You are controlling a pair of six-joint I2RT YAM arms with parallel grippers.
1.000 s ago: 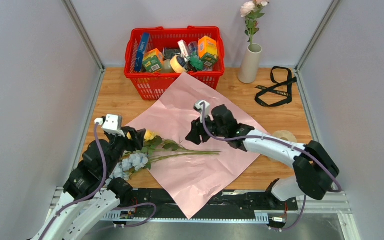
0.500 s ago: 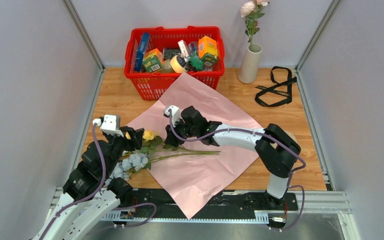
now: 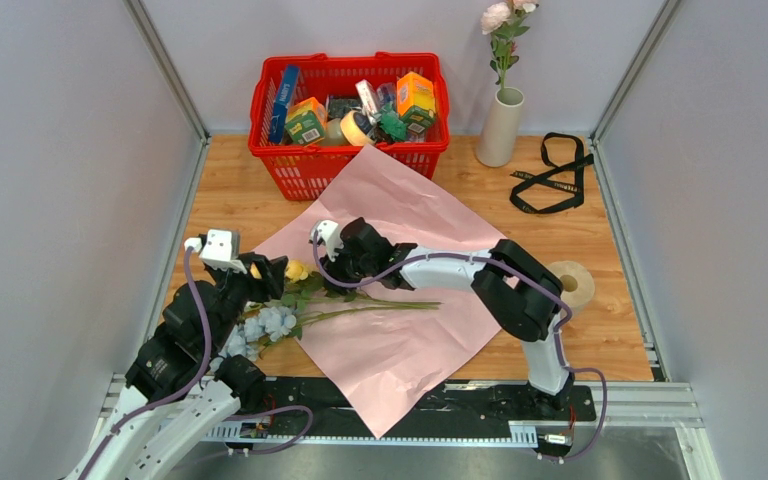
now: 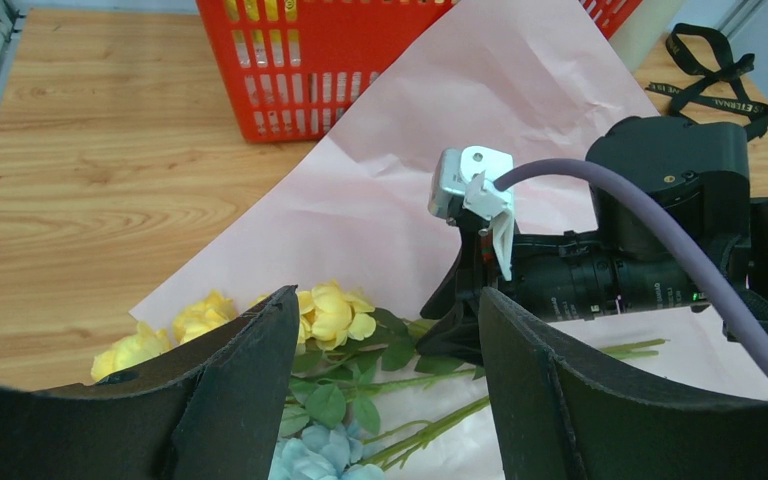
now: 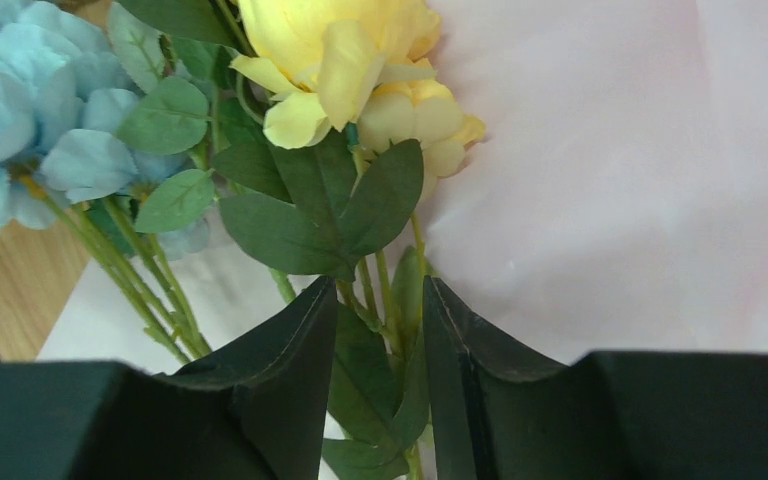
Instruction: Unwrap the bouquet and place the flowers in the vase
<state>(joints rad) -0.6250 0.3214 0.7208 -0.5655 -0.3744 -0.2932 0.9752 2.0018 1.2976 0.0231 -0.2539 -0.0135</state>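
The bouquet lies undone: its pink paper is spread flat on the table. The flowers, yellow and light blue blooms on green stems, rest across its left corner. My right gripper reaches in from the right. Its jaws stand narrowly open on either side of the yellow flowers' stems, with leaves between them. My left gripper hangs wide open well above the blooms, holding nothing. The beige vase stands at the back right with two pink flowers in it.
A red basket full of groceries stands at the back, touching the paper's far corner. A black ribbon lies right of the vase. A pale roll sits by the right arm's elbow. Grey walls close in both sides.
My right arm has swung left from the paper's middle to the flower stems, and its jaws have narrowed around them. The left arm has not moved.
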